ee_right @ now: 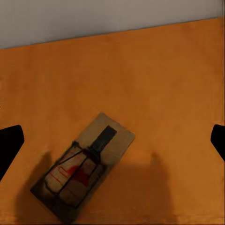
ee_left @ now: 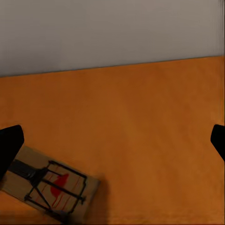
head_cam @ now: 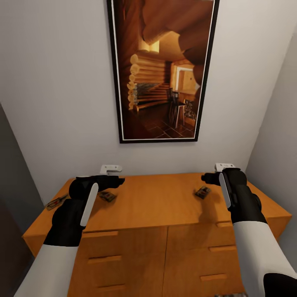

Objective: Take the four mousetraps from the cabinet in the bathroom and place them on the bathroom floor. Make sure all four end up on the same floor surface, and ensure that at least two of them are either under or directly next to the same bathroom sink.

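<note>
The cabinet (head_cam: pixel 156 202) is a low orange-brown unit with bar-handled drawers, standing against the wall. Three mousetraps lie on its top: one (head_cam: pixel 107 196) just under my left gripper (head_cam: pixel 119 181), one (head_cam: pixel 202 192) just below my right gripper (head_cam: pixel 206 178), and one (head_cam: pixel 57 201) at the far left edge. The fourth is out of view. In the left wrist view the trap (ee_left: pixel 51 185) lies near one finger of my open gripper (ee_left: pixel 112 140). In the right wrist view the trap (ee_right: pixel 84 166) lies between the wide-apart fingertips (ee_right: pixel 112 140). Both grippers hover empty.
A tall framed picture (head_cam: pixel 163 70) of a log interior hangs on the grey wall behind the cabinet. Walls close in on both sides. A sliver of patterned floor (head_cam: pixel 231 294) shows at the bottom edge.
</note>
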### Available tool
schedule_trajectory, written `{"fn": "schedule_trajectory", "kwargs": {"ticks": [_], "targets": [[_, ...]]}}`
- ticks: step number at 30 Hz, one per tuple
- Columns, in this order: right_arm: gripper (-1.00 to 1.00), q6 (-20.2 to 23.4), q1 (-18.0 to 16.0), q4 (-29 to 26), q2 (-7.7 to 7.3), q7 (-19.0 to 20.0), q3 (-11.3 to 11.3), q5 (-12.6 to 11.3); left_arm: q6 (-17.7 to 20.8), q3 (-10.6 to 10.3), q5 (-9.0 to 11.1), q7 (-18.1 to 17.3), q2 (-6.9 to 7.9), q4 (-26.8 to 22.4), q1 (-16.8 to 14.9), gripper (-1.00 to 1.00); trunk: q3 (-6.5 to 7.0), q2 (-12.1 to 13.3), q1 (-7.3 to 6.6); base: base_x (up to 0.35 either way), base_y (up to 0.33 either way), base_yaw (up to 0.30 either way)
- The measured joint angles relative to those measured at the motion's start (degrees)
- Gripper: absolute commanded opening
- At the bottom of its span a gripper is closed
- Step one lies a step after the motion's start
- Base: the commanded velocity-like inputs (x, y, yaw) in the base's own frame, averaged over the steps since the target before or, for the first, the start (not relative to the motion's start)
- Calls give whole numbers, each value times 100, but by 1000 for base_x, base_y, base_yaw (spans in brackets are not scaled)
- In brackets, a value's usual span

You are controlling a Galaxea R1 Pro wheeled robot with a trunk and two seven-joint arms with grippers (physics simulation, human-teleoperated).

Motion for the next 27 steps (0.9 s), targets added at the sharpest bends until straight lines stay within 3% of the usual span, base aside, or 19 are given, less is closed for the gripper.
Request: {"fn": "schedule_trajectory", "kwargs": {"ticks": [8,27], "targets": [[100,0,0,-7,5,5,-2,0,0,6,0,0,5,0,0,100,0,0,-1,-254,0,0],[100,0,0,43,220,1,-3,-1,0,33,-58,17,93,7,1,100,0,0,-3,-18,0,0]]}}
